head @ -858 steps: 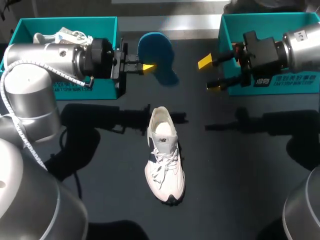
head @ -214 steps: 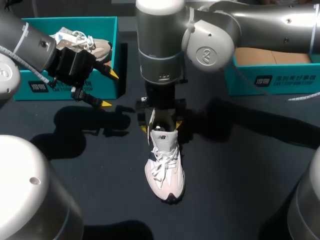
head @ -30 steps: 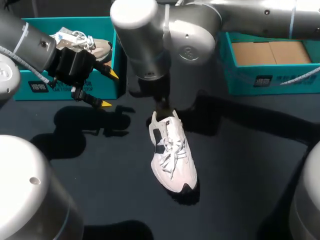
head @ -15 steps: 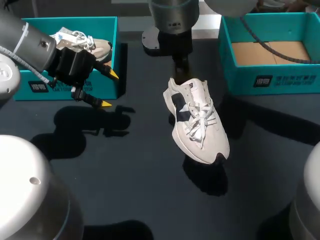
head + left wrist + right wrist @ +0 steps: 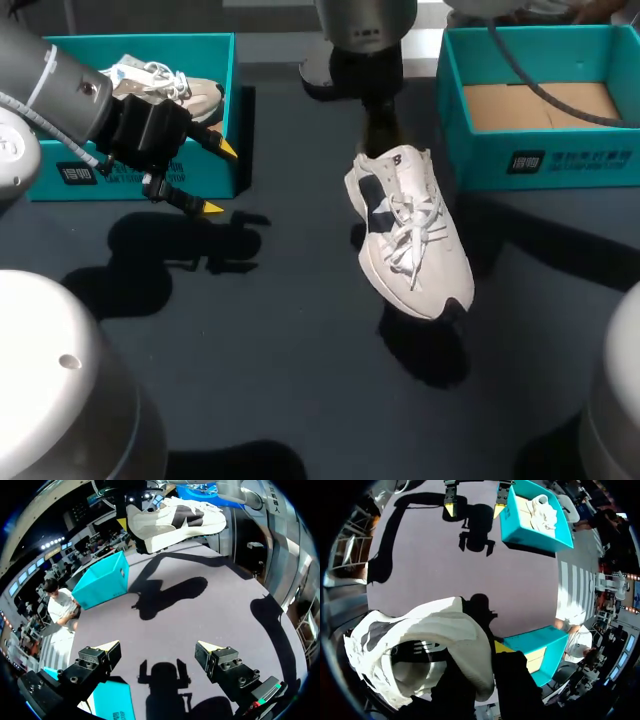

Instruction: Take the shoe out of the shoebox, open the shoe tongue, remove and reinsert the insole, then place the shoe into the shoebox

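Shoe point(image 5: 410, 225) — white trainer with a dark side panel and white laces. It hangs heel-up and clear of the table point(image 5: 300, 350), tilted, with the toe lower and pointing to the near side. It sits between the two boxes, closer to the right one.

Shadow point(image 5: 430, 350) — cast by the shoe onto the table below its toe.

Right gripper point(image 5: 477, 680) — at the shoe's heel. In the wrist view it appears clamped on the heel collar, one finger inside the opening and one outside. The head view hides the tips behind the heel.

Right shoebox point(image 5: 600, 160) — teal with a brown card floor, just beside the hanging shoe.

Left gripper point(image 5: 218, 178) — fingers spread wide with nothing between them, held above the table in front of the left shoebox and well apart from the shoe.

Left shoebox point(image 5: 130, 40) — teal, at the far left.

Second shoe point(image 5: 170, 85) — pale, laced, lying inside the left shoebox.
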### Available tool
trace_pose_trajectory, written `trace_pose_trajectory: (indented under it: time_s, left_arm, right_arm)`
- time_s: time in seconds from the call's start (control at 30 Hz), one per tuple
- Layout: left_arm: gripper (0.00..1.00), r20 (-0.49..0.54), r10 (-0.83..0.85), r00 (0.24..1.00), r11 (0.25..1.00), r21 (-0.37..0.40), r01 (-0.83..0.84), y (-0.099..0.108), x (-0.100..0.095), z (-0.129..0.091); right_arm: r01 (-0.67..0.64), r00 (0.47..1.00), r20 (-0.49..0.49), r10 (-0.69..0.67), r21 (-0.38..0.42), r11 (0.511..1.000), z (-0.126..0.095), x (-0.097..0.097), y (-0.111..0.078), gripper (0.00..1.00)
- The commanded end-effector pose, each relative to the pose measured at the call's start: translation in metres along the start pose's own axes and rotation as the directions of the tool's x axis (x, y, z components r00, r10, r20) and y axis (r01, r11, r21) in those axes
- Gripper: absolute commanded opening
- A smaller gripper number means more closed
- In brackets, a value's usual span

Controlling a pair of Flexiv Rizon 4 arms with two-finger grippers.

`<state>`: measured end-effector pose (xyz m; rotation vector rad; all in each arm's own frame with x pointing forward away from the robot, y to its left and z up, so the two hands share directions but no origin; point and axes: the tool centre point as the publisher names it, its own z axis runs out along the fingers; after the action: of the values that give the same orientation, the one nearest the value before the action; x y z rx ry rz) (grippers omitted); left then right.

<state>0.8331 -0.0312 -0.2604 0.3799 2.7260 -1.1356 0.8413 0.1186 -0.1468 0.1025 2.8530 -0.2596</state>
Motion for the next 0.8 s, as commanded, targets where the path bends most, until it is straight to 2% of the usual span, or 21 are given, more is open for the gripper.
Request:
trace_pose_trajectory:
  time_s: [0.03,0.2,0.27,0.37,0.43,0.47,0.5,0.57,0.8]
  left_arm:
    - [1.00,0.000,0.000,1.000,1.000,-0.003,0.000,0.000,0.000,0.000]
    - [1.00,0.000,0.000,1.000,1.000,-0.003,0.000,0.000,0.000,0.000]
    - [1.00,0.000,0.000,1.000,1.000,-0.003,0.000,0.000,0.000,0.000]
    - [1.00,0.000,0.000,1.000,1.000,-0.003,0.000,0.000,0.000,0.000]
    - [1.00,0.000,0.000,1.000,1.000,-0.003,0.000,0.000,0.000,0.000]
    - [1.00,0.000,0.000,1.000,1.000,-0.003,0.000,0.000,0.000,0.000]
    - [1.00,0.000,0.000,1.000,1.000,-0.003,0.000,0.000,0.000,0.000]
    - [1.00,0.000,0.000,1.000,1.000,-0.003,0.000,0.000,0.000,0.000]
    - [1.00,0.000,0.000,1.000,1.000,-0.003,0.000,0.000,0.000,0.000]
  right_arm:
    - [0.028,1.000,-0.006,-0.028,0.011,1.000,0.000,-0.038,-0.046,0.00]
    - [0.021,0.999,0.024,-0.020,-0.007,1.000,0.016,-0.074,-0.109,0.00]
    - [0.014,0.999,0.033,-0.013,-0.010,1.000,0.025,-0.094,-0.136,0.00]
    - [-0.025,0.998,0.066,0.019,0.083,0.996,0.036,-0.129,-0.175,0.00]
    - [-0.053,0.993,0.112,0.044,0.074,0.996,0.039,-0.148,-0.196,0.00]
    - [-0.060,0.992,0.114,0.052,0.069,0.996,0.040,-0.158,-0.207,0.00]
    - [-0.051,0.995,0.093,0.042,0.096,0.994,0.043,-0.166,-0.215,0.00]
    - [-0.069,0.994,0.096,0.060,0.097,0.993,0.047,-0.178,-0.227,0.00]
    - [-0.069,0.994,0.096,0.060,0.097,0.993,0.047,-0.178,-0.227,0.00]
